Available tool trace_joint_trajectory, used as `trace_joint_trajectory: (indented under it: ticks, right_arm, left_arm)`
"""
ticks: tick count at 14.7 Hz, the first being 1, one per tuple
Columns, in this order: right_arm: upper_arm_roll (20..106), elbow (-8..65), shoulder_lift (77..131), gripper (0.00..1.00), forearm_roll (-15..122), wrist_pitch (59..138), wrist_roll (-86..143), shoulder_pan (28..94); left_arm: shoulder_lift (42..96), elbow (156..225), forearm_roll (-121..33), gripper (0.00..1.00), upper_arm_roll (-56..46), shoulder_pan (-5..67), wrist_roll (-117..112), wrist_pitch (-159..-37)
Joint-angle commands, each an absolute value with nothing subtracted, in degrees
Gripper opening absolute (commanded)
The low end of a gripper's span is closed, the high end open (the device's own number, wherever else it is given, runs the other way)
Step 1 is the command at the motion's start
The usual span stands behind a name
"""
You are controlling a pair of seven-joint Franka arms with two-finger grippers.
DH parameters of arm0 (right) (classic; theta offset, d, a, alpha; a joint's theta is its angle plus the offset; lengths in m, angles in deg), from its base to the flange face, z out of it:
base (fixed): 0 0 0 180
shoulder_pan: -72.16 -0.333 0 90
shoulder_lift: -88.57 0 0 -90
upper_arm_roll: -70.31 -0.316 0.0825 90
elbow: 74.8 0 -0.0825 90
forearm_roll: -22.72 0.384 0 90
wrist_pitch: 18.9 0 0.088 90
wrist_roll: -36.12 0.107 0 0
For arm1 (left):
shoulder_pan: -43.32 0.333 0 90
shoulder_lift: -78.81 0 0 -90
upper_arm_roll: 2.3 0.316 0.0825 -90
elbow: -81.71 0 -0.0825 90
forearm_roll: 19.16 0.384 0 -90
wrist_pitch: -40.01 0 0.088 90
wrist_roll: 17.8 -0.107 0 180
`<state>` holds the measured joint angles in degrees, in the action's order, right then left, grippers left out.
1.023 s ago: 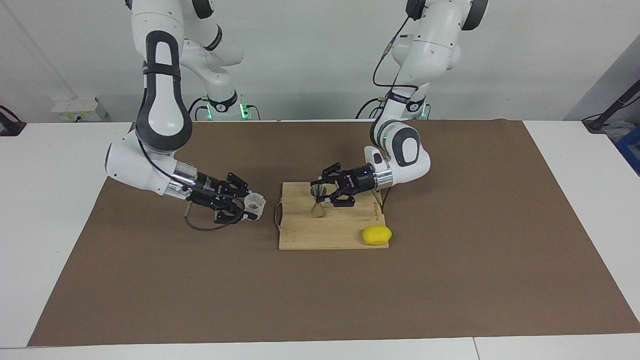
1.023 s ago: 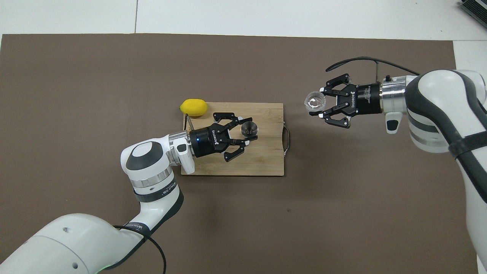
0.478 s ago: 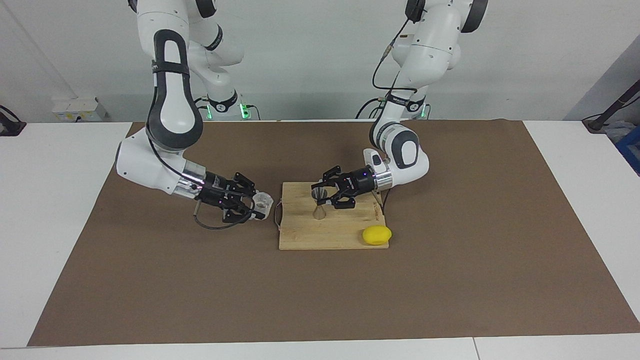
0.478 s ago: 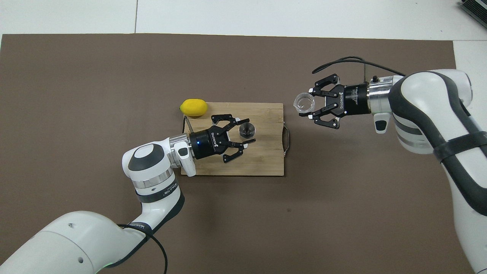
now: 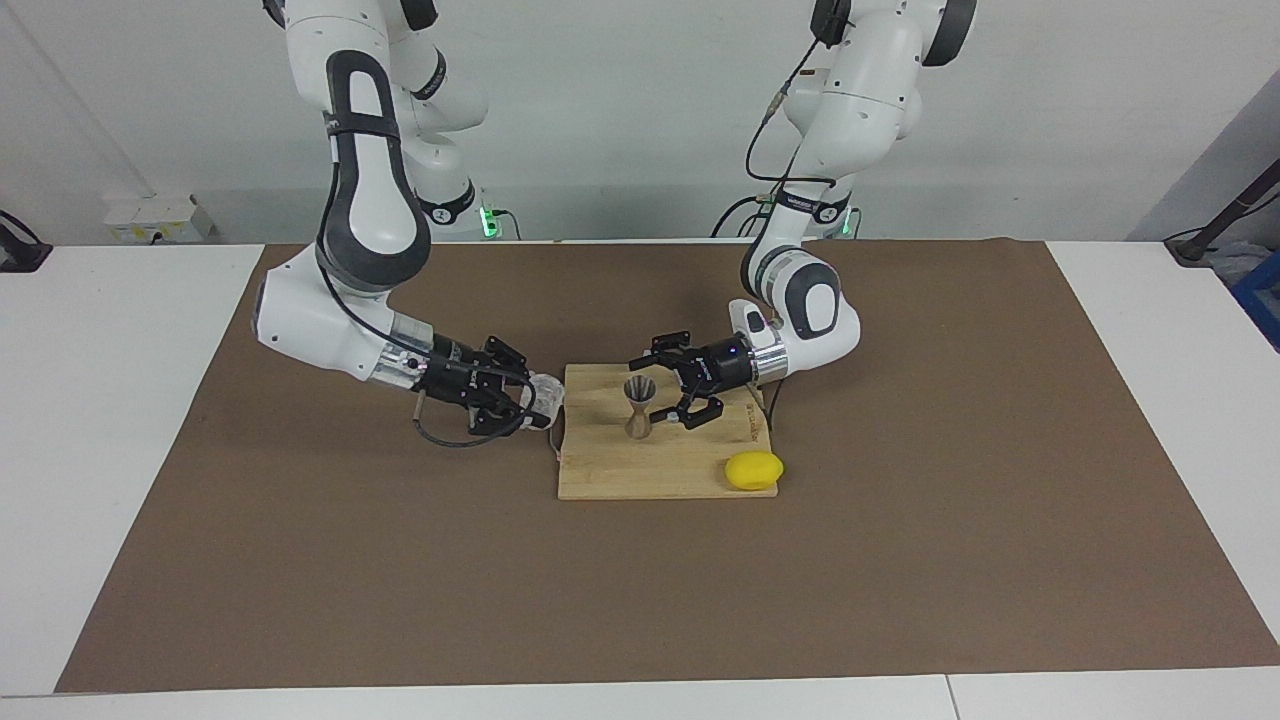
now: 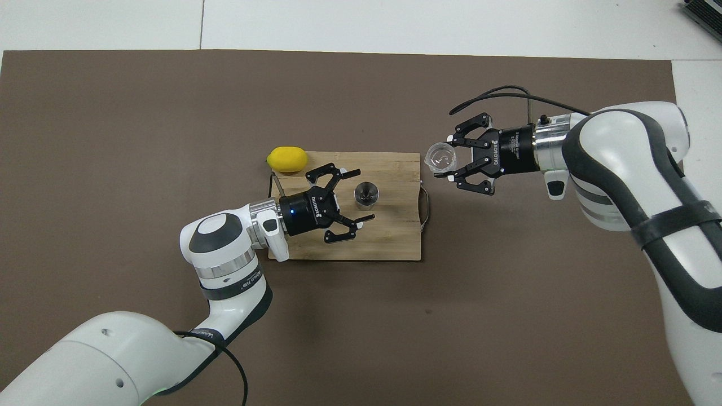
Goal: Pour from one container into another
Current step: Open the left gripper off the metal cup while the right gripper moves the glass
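Glass cup (image 6: 440,157) is sitting clamped in my right gripper (image 6: 445,159), hanging over the board's (image 6: 395,237) handle edge. Jigger (image 5: 638,406) is standing mid-board; my left gripper (image 6: 358,194) is gaping wide beside it. Lemon (image 5: 754,470) is occupying a corner.

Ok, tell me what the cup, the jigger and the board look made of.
Small clear cylindrical cup: glass or clear plastic, see-through with bright glints. Hourglass-shaped silvery jigger: metal by its grey sheen, probably steel. Pale rectangular cutting board: wood or bamboo, matt, with lengthwise grain streaks.
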<state>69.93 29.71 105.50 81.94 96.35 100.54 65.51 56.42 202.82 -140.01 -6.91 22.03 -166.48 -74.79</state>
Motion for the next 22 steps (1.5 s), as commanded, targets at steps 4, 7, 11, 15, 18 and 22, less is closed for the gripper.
trace_joint_trajectory:
  ticks: [4,7,11,15,18,22]
  right_arm:
    - [70.04,32.17,103.51,0.00,79.94,100.54,100.45,61.80]
    - [70.13,32.17,103.51,0.00,79.77,101.77,101.68,60.39]
    - [70.04,31.81,103.78,0.00,78.18,104.23,103.62,58.63]
    - [70.22,31.90,103.78,0.00,74.94,104.32,105.63,56.52]
    - [70.31,31.81,103.69,0.00,73.27,104.32,106.16,56.17]
    - [70.31,31.02,103.60,0.00,70.37,104.50,108.97,56.17]
  left_arm:
    - [58.06,208.26,-138.44,1.00,-6.43,25.64,-168.18,-69.25]
    - [58.94,210.11,-134.66,1.00,-6.43,29.16,-168.18,-66.18]
    - [59.65,211.52,-127.99,1.00,-6.34,34.69,-168.09,-63.10]
    - [60.26,211.52,-117.80,1.00,-6.34,43.56,-167.92,-57.83]
    - [60.52,211.43,-111.12,1.00,-6.26,49.19,-167.74,-53.96]
    - [60.61,209.68,-102.23,1.00,-6.17,56.49,-167.30,-49.92]
